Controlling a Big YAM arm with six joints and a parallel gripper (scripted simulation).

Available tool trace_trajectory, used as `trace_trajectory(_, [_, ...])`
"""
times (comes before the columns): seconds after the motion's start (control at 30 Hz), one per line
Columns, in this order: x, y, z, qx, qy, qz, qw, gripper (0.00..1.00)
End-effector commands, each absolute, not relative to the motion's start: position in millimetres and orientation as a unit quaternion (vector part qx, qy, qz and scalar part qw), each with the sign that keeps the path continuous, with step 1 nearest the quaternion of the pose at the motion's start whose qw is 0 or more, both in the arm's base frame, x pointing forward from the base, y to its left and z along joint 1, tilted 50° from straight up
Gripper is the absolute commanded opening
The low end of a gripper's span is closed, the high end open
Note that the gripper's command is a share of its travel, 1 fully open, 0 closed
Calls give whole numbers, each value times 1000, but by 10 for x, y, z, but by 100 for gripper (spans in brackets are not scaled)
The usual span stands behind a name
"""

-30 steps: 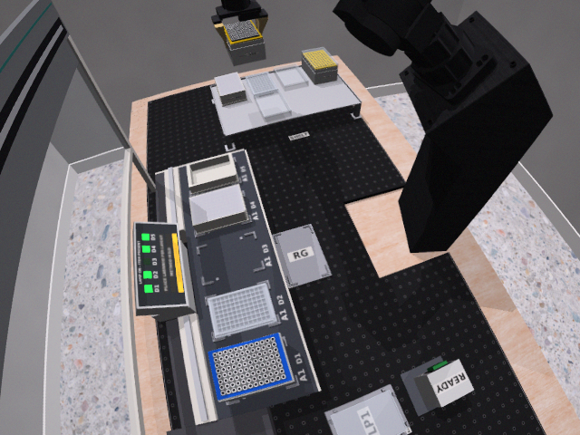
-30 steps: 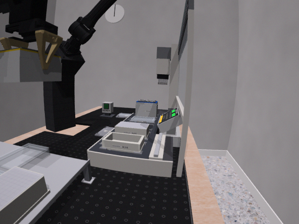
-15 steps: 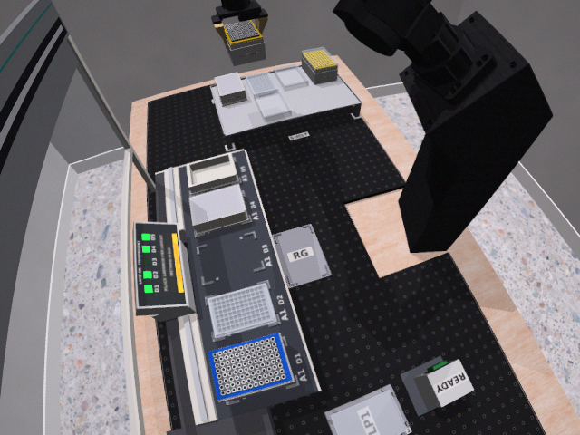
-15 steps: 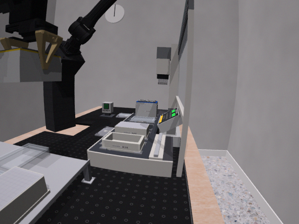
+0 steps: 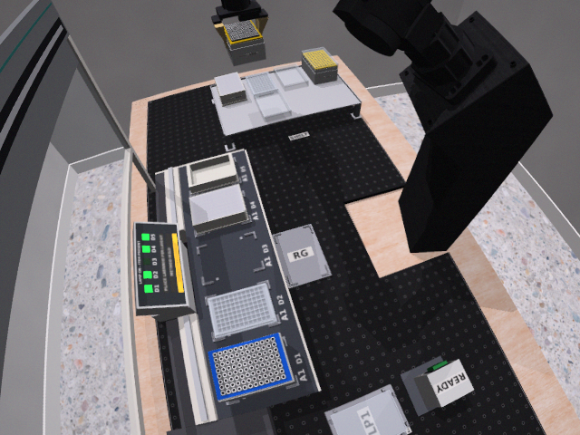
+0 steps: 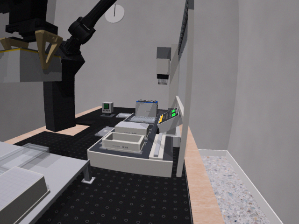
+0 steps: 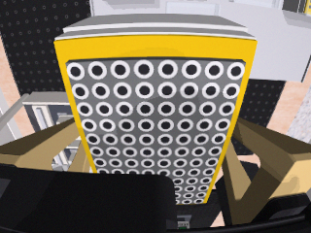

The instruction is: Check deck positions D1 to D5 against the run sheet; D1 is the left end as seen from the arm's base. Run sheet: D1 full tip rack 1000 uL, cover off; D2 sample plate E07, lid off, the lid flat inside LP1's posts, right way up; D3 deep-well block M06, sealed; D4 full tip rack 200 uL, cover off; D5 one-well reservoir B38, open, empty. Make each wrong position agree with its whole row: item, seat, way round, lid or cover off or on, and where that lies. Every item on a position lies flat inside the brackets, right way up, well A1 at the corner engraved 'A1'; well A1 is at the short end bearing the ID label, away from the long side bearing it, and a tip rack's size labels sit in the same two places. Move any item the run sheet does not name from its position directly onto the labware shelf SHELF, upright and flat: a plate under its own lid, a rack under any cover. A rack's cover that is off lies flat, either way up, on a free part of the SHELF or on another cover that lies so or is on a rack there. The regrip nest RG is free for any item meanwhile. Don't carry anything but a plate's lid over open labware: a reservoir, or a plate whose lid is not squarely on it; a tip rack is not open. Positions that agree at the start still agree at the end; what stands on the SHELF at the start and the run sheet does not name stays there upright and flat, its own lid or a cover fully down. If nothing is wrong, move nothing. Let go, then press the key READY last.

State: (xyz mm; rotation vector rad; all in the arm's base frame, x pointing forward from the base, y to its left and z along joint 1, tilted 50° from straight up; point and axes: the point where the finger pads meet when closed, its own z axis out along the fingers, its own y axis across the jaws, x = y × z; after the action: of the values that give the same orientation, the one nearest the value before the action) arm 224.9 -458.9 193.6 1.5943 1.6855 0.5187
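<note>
Gripper [image 7: 155, 155] pinching a yellow-topped tip rack [image 7: 155, 111] by its long sides, held aloft at top centre of the overhead view, apparently just beyond the shelf [image 5: 323, 101].

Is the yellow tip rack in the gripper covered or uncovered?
Uncovered: the wrist view shows the yellow tip rack with bare tip rows on top, clamped in the gripper.

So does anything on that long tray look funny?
Yes. The D3 spot has nothing in it while its neighbours are filled, and the pincer holds a yellow tip rack high above the shelf.
</note>
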Motion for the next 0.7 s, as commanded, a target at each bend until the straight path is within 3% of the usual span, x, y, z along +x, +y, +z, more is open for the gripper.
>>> trace_trajectory(0.0, [2120,-4704,2176,621,653,185,392,0])
trace_trajectory(0.23, [2547,-4585,2553,612,659,191,393,0])
trace_trajectory(0.67, [2468,-4619,2458,627,650,193,383,0])
